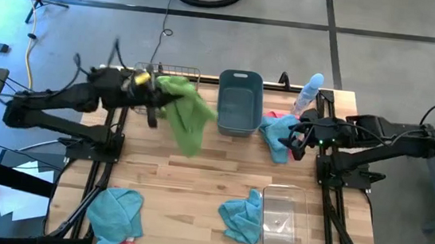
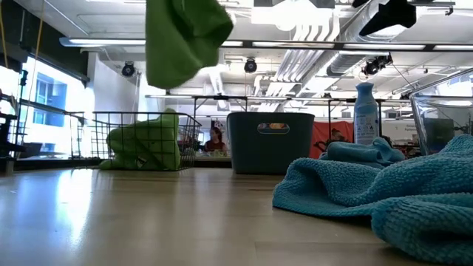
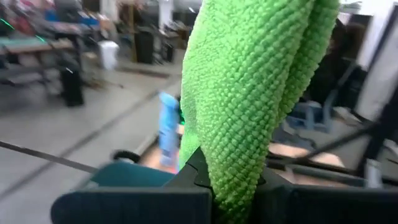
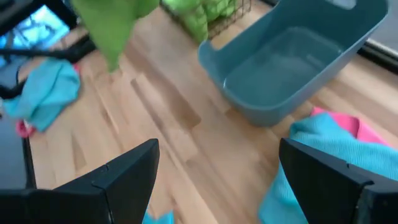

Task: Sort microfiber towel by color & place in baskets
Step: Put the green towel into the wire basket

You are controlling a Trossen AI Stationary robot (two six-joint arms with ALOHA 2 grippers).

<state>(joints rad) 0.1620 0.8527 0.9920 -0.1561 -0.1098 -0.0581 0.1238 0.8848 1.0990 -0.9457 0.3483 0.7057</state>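
The left gripper (image 1: 155,92) is clamping a green towel (image 1: 186,113) beside the wire basket (image 1: 176,73). The right gripper (image 4: 214,180) is hanging wide open and empty, right of the tub (image 1: 239,102).

The green towel (image 3: 249,93) is nubby, knobbly cloth, and the blue towel (image 2: 384,188) is looped, fuzzy cloth. The table (image 1: 204,177) is pale wood planks with a soft sheen. The grey-blue tub (image 4: 292,56) is smooth matt plastic, the wire basket (image 2: 148,140) thin metal, and the clear bin (image 1: 282,220) glossy plastic.
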